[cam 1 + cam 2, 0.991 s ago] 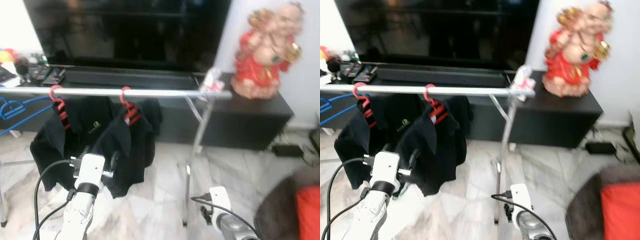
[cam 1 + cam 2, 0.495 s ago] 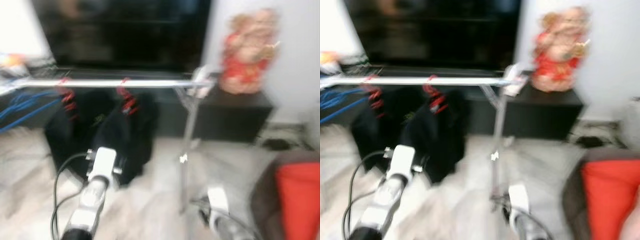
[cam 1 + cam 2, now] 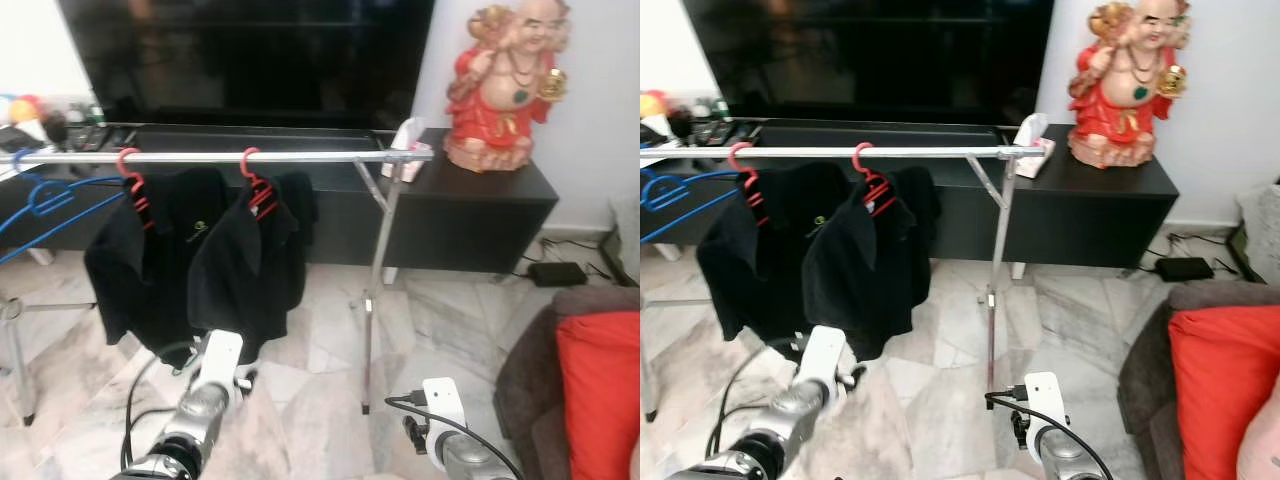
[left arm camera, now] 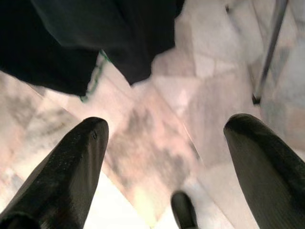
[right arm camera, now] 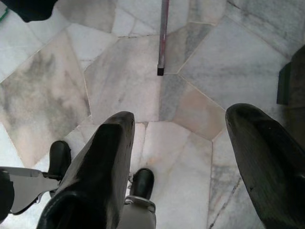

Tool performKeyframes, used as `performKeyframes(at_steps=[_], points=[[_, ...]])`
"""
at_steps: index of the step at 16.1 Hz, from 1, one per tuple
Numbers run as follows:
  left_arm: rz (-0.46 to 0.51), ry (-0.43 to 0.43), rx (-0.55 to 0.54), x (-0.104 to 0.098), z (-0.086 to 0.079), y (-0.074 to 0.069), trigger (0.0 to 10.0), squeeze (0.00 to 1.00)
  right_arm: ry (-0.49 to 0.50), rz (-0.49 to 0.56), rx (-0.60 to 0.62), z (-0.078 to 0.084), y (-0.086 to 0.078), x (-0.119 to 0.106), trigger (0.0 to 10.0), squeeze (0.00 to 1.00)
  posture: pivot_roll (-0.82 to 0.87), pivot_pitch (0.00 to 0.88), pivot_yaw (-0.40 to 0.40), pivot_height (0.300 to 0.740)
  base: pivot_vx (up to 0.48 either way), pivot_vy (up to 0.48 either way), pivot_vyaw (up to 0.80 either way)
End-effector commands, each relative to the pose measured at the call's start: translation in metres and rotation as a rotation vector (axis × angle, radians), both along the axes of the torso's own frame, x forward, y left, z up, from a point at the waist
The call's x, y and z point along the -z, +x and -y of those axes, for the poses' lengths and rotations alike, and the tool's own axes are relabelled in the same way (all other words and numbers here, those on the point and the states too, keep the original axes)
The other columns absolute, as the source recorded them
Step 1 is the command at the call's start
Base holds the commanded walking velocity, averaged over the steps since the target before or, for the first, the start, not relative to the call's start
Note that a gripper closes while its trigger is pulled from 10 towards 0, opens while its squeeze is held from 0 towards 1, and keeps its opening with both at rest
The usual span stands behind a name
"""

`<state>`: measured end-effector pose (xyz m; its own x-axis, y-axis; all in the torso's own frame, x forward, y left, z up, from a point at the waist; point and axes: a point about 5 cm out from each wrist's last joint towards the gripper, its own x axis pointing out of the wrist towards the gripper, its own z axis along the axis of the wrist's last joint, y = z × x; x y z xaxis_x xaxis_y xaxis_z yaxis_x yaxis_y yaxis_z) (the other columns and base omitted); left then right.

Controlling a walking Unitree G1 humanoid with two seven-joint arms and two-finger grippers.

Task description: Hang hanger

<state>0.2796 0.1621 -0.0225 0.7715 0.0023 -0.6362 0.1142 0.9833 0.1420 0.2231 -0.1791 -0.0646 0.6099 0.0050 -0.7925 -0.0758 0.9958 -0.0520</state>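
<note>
A chrome clothes rail (image 3: 220, 157) runs across the scene on thin metal legs, standing on a marble floor (image 3: 320, 350) of irregular polygonal slabs in grey, white and pale pink. Two red plastic hangers hook over the rail: the first red hanger (image 3: 130, 175) carries a black polo shirt (image 3: 140, 260), and the second red hanger (image 3: 255, 185), just beside it, carries a second black shirt (image 3: 245, 275). A blue hanger (image 3: 45, 195) of thin wire-like form hangs at the rail's left end, bare.

The left gripper (image 4: 164, 157) is held low above the floor, below the hems of the dark garments. Its two tapered black fingers (image 4: 71, 167) stand spread wide with nothing between them. The right gripper (image 5: 190, 157) is also low, over bare marble near the foot of a rail leg, its fingers parted and holding nothing.

Behind the rail stands a long black cabinet (image 3: 470, 220) with a matt worktop. On it rest a large dark television (image 3: 250, 50) and a glossy red and gold figurine (image 3: 505, 85). A red cushion (image 3: 600, 390) lies at the right.
</note>
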Motion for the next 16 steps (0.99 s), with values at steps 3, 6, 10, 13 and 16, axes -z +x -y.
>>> performKeyframes(at_steps=[3,6,10,13,16], points=[[-0.184,0.008,0.005,0.032,-0.001,-0.04,10.0,0.0,0.029,0.012,0.078,0.007,0.001,-0.002,10.0,0.0,-0.1,0.0,-0.024,0.74,0.0,0.0,0.0],[-0.234,0.047,0.014,0.039,-0.007,-0.049,10.0,0.0,0.049,0.012,0.103,0.002,0.003,-0.002,10.0,0.0,-0.1,0.0,-0.023,0.74,0.0,0.0,0.0],[-0.266,0.031,0.018,0.043,-0.003,-0.055,10.0,0.0,0.067,0.024,0.098,-0.008,0.01,-0.005,10.0,0.0,-0.11,0.0,-0.022,0.74,0.0,0.0,0.0],[-0.266,0.032,0.009,0.043,-0.003,-0.055,10.0,0.0,0.073,0.029,0.103,-0.006,0.011,-0.006,10.0,0.0,-0.11,0.0,-0.021,0.74,0.0,0.0,0.0],[-0.264,0.026,-0.002,0.043,-0.003,-0.055,10.0,0.0,0.077,0.031,0.107,-0.005,0.012,-0.007,10.0,0.0,-0.12,0.0,-0.021,0.74,0.0,0.0,0.0]])
